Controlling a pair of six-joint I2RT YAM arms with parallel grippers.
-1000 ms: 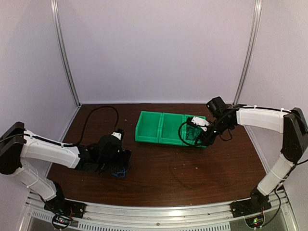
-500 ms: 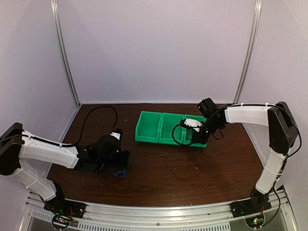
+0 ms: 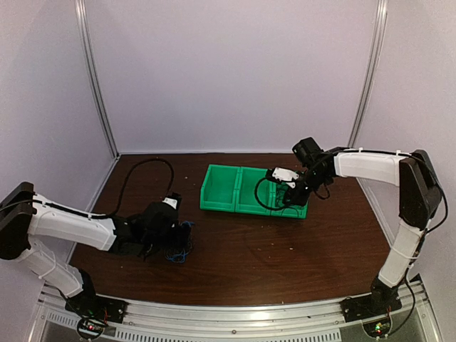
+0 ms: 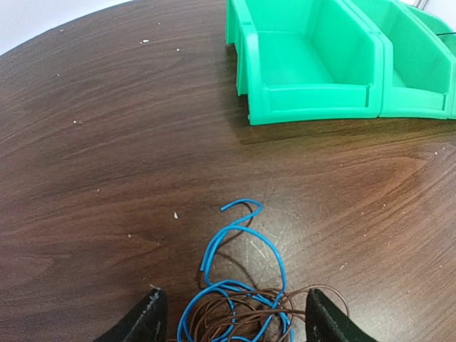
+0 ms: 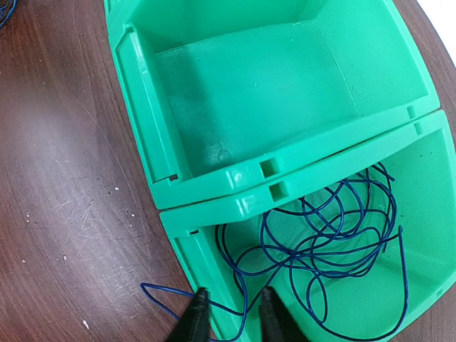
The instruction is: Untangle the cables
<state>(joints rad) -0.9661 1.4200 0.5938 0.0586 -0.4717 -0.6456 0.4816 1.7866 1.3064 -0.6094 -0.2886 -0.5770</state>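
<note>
Below pale walls in the overhead view is a dark brown wood-grain surface point(image 3: 285, 263), flecked with pale crumbs. Two white-and-black arms reach over it. The left arm point(image 3: 71, 228) lies low at the near left, and the right arm point(image 3: 370, 167) bends in from the right. A row of joined green plastic bins point(image 3: 217, 204) sits at the centre.

The cables lie in two lots, well apart. One is a dark blue wire point(image 5: 335, 242), thin and glossy, looped loosely many times inside the rightmost bin. One strand of it climbs over that bin's front wall and reaches out over the wood.

The other lot is a small tangled bunch point(image 4: 239, 310) on bare wood, nearer than the bins and to their left. It is bright blue wire wound with thin brown wire, and a blue end curls out toward the bins.

The left jaws stand wide open, with a fingertip point(image 4: 146, 320) on each side of the bunch, clamping nothing. The right jaws are only a little apart at the bin's front wall, and the stray strand runs between them. Whether they pinch it I cannot tell.
</note>
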